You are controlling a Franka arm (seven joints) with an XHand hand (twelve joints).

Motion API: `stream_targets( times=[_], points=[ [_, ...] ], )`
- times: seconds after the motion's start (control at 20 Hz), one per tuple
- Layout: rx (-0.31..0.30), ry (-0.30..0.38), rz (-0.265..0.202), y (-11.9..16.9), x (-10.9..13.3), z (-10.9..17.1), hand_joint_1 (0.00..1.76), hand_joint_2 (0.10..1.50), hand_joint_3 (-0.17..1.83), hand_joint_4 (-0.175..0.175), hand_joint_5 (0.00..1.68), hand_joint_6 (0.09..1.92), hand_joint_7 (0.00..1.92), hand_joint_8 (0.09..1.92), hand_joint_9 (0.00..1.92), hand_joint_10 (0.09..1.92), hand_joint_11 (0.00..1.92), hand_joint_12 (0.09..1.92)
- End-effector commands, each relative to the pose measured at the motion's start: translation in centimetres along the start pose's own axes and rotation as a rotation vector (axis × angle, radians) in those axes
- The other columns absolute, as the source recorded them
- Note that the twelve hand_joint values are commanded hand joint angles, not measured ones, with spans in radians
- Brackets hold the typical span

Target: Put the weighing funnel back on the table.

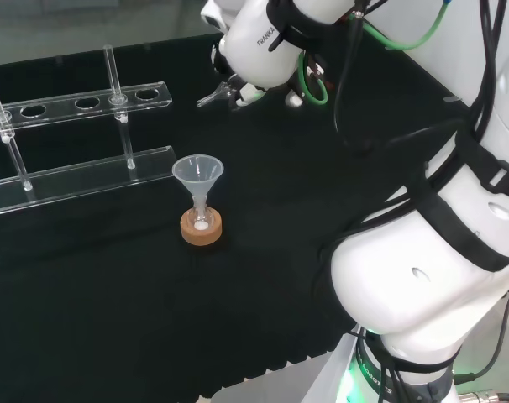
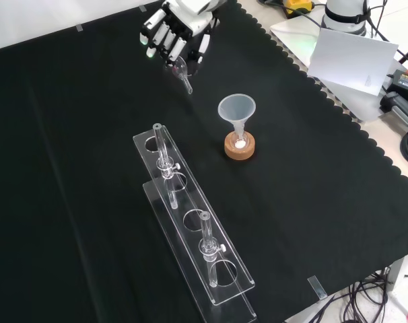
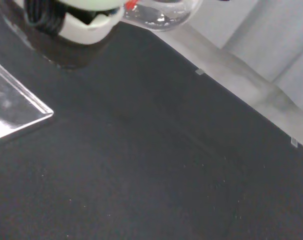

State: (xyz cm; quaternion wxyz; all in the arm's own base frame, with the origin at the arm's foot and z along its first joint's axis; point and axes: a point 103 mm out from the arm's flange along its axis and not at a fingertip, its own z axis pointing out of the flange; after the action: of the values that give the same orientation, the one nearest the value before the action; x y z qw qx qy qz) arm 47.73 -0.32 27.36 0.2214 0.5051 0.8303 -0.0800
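As seen in the front view, found the hand (image 2: 169, 32) curled round the weighing funnel (image 2: 182, 70), with stem pointing down over bare cloth (image 2: 76, 134), apart from the rack (image 2: 190, 222) and the big funnel (image 2: 237, 108). Judged not yet set down. Advise lowering straight to gentle cloth contact, laying the piece on its side, then uncurling slowly. Avoid drifting toward the rack.
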Motion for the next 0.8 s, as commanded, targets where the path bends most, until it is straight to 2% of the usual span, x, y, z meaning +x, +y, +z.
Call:
stream_targets(
  times=[0.05,0.25,0.4,0.8],
  points=[
    [-0.005,0.051,0.049,-0.1,-2.2,1.9,1.09,0.81,0.35,0.175,1.27,0.56,1.64,0.09,1.15,0.11,0.15,1.53],
    [0.0,0.04,0.067,0.8,-2.5,2.6,1.09,0.81,0.35,0.175,1.27,0.56,1.64,0.09,1.15,0.11,0.15,1.53],
    [0.015,0.005,0.064,2.1,-1.8,2.8,1.09,0.81,0.35,0.175,1.27,0.56,1.64,0.09,1.15,0.11,0.15,1.53],
    [0.035,-0.001,0.069,2.3,-2.7,4.3,1.09,0.81,0.36,0.175,1.27,0.56,1.64,0.09,1.15,0.11,0.15,1.53]
  ],
)
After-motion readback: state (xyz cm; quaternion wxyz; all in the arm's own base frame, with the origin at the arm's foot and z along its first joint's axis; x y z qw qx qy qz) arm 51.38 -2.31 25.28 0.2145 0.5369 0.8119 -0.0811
